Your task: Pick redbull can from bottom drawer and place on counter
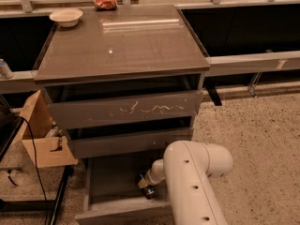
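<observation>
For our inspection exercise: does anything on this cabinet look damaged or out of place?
White scratches mar the upper drawer front; nothing else stands out. The end effector is down inside the open bottom drawer.

Gripper (146, 185) sits down in the bottom drawer (112, 177), mostly hidden behind the white arm (197, 172). Redbull can (150, 191) = just a dark bit w/ it, too small to make out tbh. Arm + drawer cut off at bottom edge.
</observation>
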{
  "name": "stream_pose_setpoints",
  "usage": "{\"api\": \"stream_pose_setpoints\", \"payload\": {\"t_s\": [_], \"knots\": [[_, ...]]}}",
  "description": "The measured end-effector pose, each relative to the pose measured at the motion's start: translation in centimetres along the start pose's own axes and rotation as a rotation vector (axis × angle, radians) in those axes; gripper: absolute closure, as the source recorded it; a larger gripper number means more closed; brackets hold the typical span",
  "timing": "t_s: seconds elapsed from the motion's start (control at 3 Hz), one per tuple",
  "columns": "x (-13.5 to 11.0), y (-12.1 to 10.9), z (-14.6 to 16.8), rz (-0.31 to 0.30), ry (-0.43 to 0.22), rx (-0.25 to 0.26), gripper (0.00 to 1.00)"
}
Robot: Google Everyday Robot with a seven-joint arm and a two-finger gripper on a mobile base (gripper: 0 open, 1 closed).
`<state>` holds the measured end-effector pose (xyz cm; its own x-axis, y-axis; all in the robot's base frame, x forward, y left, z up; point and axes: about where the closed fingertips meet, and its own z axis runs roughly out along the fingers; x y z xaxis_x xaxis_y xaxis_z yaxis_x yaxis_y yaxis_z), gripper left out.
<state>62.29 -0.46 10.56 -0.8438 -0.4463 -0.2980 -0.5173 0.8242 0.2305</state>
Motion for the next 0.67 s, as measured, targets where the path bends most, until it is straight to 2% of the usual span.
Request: {"api": "stream_pose_setpoints", "payload": {"t_s": [0.33,0.67], "knots": [[0.0,0.0,0.0,0.0,0.0,0.0,0.64],[0.01,0.01,0.01,0.0,0.0,0.0,0.93]]}}
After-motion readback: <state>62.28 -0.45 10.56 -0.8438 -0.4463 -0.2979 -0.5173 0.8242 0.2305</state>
